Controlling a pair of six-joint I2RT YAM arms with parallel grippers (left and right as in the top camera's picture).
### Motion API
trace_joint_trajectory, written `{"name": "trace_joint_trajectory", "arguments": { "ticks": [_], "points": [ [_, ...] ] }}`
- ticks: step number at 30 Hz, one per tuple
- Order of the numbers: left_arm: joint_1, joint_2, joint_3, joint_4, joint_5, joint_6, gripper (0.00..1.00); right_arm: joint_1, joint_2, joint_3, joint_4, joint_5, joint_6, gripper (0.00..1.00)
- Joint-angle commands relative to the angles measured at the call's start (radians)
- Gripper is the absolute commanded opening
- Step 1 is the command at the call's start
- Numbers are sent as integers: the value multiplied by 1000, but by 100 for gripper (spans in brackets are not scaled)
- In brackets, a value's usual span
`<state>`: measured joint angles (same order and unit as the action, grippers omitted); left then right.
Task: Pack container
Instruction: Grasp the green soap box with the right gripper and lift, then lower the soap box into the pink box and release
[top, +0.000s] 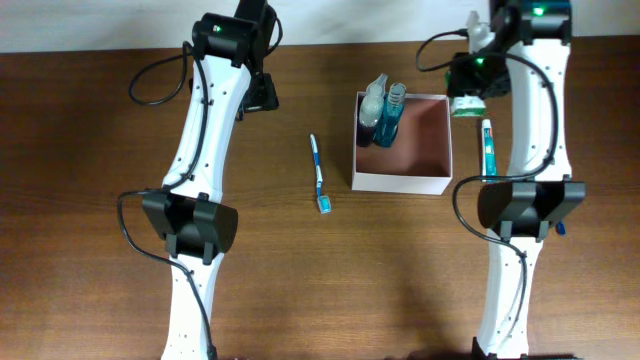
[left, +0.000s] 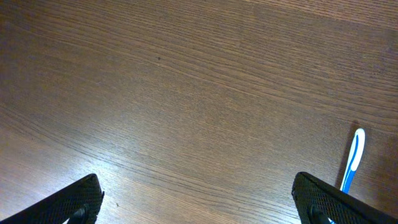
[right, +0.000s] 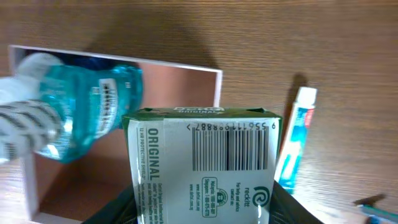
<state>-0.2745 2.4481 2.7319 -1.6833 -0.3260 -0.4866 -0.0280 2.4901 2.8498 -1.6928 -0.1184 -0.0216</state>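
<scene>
The container (top: 437, 140), a square white box with a reddish-brown inside, stands at centre right and holds blue bottles (top: 384, 112) against its left wall. My right gripper (top: 468, 100) is shut on a green and white soap packet (right: 205, 162), just off the container's right rim (right: 219, 87). A blue mouthwash bottle (right: 81, 115) shows inside the box. A toothpaste tube (top: 488, 145) lies right of the box; it also shows in the right wrist view (right: 295, 143). A blue toothbrush (top: 319, 173) lies left of it. My left gripper (left: 199, 202) is open and empty over bare wood near the toothbrush tip (left: 353, 158).
The dark wooden table (top: 90, 180) carries both arms. A small blue item (top: 561, 229) lies beside the right arm, and shows at the corner of the right wrist view (right: 373, 202). The table's far edge (top: 100, 50) runs along the top.
</scene>
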Motion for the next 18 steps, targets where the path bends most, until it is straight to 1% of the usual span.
{"name": "trace_joint_trajectory", "arguments": {
  "ticks": [1, 6, 11, 14, 18],
  "points": [
    [0, -2, -5, -1, -11, 13, 99, 16, -30, 12, -6, -2, 91, 47],
    [0, -2, -5, -1, -11, 13, 99, 36, -30, -6, -6, -6, 109, 47],
    [0, -2, -5, -1, -11, 13, 99, 55, -30, -70, -6, -5, 109, 48],
    [0, -2, -5, -1, -11, 13, 99, 64, -30, -118, -4, -2, 109, 52],
    [0, -2, -5, -1, -11, 13, 99, 67, -30, -177, 13, -2, 109, 52]
  ]
}}
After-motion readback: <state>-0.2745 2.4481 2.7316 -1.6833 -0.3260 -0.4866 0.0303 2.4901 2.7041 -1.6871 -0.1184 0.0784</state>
